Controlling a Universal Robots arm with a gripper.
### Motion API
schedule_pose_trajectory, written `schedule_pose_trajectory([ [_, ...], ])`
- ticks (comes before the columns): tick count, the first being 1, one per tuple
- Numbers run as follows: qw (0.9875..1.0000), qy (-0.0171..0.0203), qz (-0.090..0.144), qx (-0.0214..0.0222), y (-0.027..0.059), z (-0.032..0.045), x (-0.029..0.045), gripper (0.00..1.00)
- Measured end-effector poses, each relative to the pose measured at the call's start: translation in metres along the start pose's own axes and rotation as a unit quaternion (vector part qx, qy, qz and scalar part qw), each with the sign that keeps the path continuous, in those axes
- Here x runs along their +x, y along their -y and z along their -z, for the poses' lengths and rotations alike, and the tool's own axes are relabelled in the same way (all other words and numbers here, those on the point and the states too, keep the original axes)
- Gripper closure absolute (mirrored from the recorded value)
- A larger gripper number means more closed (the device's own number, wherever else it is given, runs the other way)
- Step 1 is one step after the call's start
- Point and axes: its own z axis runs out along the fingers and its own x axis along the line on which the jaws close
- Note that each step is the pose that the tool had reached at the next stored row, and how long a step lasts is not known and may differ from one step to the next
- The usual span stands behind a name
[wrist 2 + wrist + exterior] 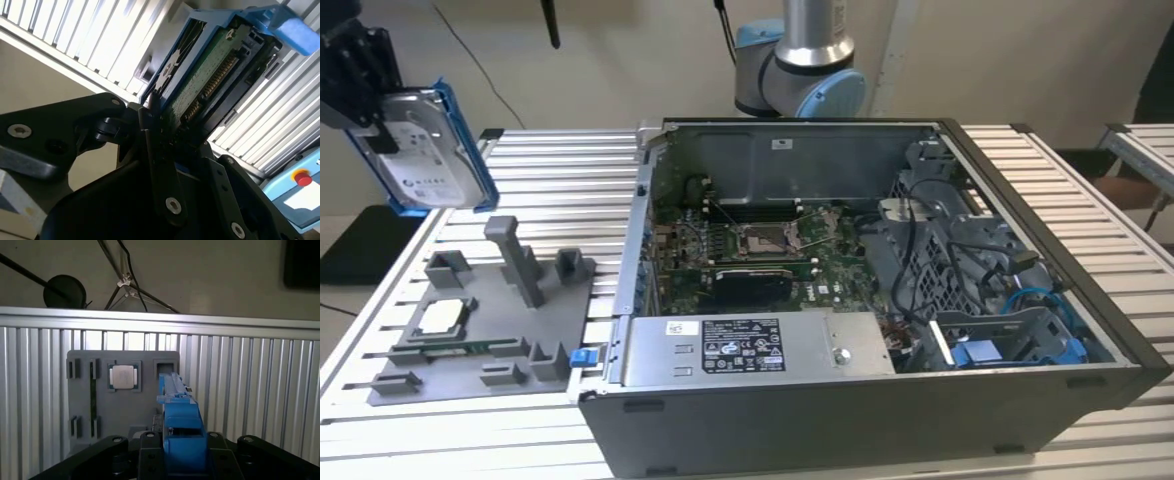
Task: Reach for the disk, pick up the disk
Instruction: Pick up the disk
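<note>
Between the pincer's fingers, well above the tabletop (pixel 547 170): that's where I saw the disk (pixel 434 150). The pincer (pixel 376 118) was clamped on one end of it. The drive sat near upright, label face out, with the blue bracket round its edge. The second wrist view backed that up: fingers (pixel 155 150) pressed onto the disk (pixel 210 75), with the circuit-board side and connector row showing. In the first wrist view the disk (pixel 182 430) stuck out straight ahead of the pincer (pixel 182 457), blue edge on.

Progress, my read: reach done, grasp done, lift done. The disk touched nothing but the pincer. I'd call the pick-up complete, with nothing left that I could see.

Count:
- One disk, one pincer.
- Below the pincer, one grey fixture plate (pixel 480 300) on the tabletop.
- On the plate, one square silver chip (pixel 438 317) in its pocket, and one thin green strip (pixel 454 348), probably a memory stick.
- Well off to the side of the pincer, one open computer case (pixel 854 430).
- Inside the case, one smaller blue bracket (pixel 981 352), with no drive in it that I could make out.
</note>
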Motion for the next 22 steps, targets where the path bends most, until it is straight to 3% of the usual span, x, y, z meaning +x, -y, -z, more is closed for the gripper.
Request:
schedule_pose_trajectory([
  [15, 1.0, 0.0, 0.0, 0.0, 0.0001, 0.0249, -0.0009, 1.0],
  [16, 1.0, -0.0003, 0.0, 0.0, 0.0001, 0.0328, -0.0013, 1.0],
  [22, 1.0, -0.0004, 0.0, 0.0, 0.0001, 0.0439, -0.0017, 1.0],
])
